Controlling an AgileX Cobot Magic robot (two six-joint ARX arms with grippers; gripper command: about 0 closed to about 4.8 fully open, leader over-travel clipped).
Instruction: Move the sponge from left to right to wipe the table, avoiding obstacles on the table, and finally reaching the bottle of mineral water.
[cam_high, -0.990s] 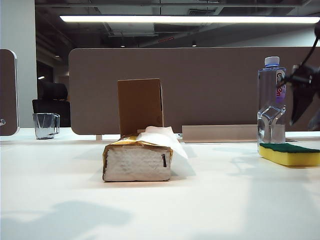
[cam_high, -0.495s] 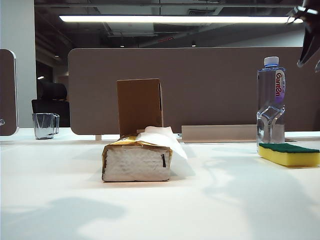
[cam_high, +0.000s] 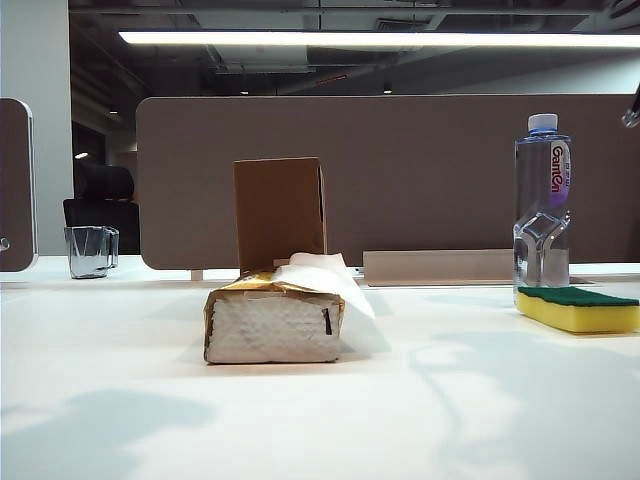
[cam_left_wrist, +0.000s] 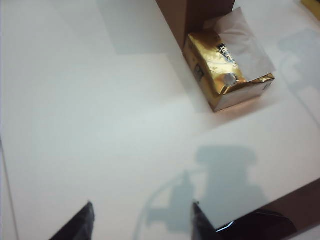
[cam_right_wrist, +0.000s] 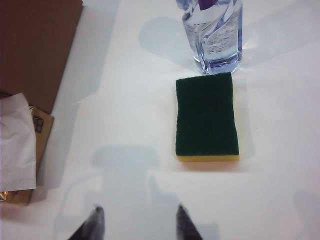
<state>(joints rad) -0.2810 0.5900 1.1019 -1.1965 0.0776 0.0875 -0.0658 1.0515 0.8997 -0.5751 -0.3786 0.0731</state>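
Sponge (cam_high: 578, 309) lies flat on the tabletop (cam_high: 320, 400) near its right edge, green scouring face up, yellow foam below. One short end sits just beside the base of the bottle of mineral water (cam_high: 542, 205); whether the two touch cannot be told. In the right wrist view the sponge (cam_right_wrist: 206, 116) shows in full, with the bottle (cam_right_wrist: 214, 35) directly past its far end.

Obstacles stand near the middle of the tabletop. The gold-wrapped tissue pack (cam_high: 275, 320) lies flat with a white tissue pulled out of its top. The brown cardboard box (cam_high: 280, 212) stands upright just behind it, toward the far edge. A glass mug (cam_high: 92, 250) sits at the far left corner, well apart from everything else.

Right tool (cam_right_wrist: 137, 222): two dark fingertips parted with bare tabletop between them, holding nothing, raised above the surface on the near side of the sponge and clear of it. In the exterior view only a small dark piece of that arm shows at the right edge of the frame.

Left tool (cam_left_wrist: 141, 222): fingertips likewise apart and empty, raised over the bare left part of the tabletop, with the tissue pack (cam_left_wrist: 225, 70) and the box (cam_left_wrist: 192, 15) ahead of it.
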